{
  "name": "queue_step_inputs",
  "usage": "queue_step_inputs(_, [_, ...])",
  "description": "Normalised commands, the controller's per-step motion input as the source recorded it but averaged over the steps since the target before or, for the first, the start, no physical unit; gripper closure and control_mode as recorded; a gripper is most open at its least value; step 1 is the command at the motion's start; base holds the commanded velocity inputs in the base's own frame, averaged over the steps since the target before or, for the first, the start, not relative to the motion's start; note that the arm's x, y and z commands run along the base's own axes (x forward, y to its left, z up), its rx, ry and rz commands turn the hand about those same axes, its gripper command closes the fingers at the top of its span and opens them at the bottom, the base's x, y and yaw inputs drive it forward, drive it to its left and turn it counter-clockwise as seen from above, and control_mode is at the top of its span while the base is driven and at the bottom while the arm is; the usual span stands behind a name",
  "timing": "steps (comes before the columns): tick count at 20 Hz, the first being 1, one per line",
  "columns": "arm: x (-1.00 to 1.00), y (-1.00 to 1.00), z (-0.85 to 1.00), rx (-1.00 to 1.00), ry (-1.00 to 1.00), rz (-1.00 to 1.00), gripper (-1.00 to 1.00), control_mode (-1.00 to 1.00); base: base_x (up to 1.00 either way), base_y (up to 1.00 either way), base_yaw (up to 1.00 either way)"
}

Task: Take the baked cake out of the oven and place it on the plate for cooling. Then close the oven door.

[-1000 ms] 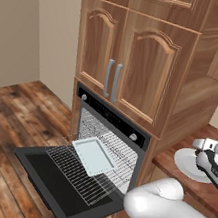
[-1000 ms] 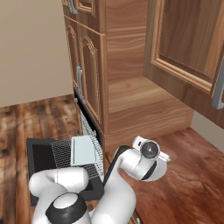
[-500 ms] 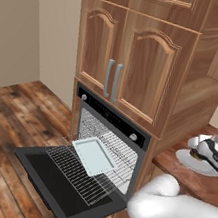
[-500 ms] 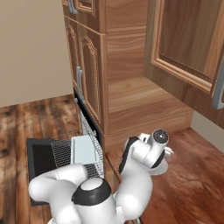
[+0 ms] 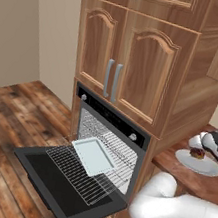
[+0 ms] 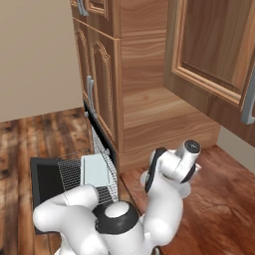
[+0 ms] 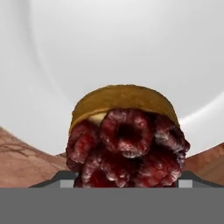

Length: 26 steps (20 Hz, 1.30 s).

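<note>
White plate [image 5: 199, 163] bears cake [image 7: 127, 146] — gripper [image 7: 127, 177] seemingly straddling it.

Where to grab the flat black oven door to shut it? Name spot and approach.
Take the flat black oven door by its free front edge, coming from underneath: it lies open and level, hinged at the oven, so lifting there swings it up. The pulled-out wire rack probably needs pushing in first.

The open oven [image 5: 105, 146] and its lowered oven door [image 5: 61, 189] are seen from behind the arm's left in the left base view, and from the right, more steeply downward, in the right base view. The plate [image 7: 131, 48] is viewed very closely in the hand view.
</note>
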Motion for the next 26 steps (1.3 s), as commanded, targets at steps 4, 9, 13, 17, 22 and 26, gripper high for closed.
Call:
queue_step_inputs(4, [-0.21,-0.01,-0.29,0.00,0.00,0.14,1.00,-1.00,0.00,0.00,0.00])
queue_step_inputs(9, [-0.58,0.00,-0.12,0.00,0.00,0.13,-1.00,-1.00,0.00,0.00,0.00])
queue_step_inputs(13, [-0.56,0.00,-0.01,0.00,0.00,0.10,-1.00,-1.00,0.00,0.00,0.00])
queue_step_inputs(17, [-0.45,0.00,0.02,0.00,-0.01,0.05,-1.00,-1.00,0.00,0.00,0.00])
queue_step_inputs(22, [-0.12,0.18,0.20,0.00,-0.04,0.00,-1.00,-1.00,0.00,0.00,0.00])
queue_step_inputs(26, [0.00,0.28,0.28,0.01,-0.07,0.00,-1.00,-1.00,0.00,0.00,0.00])
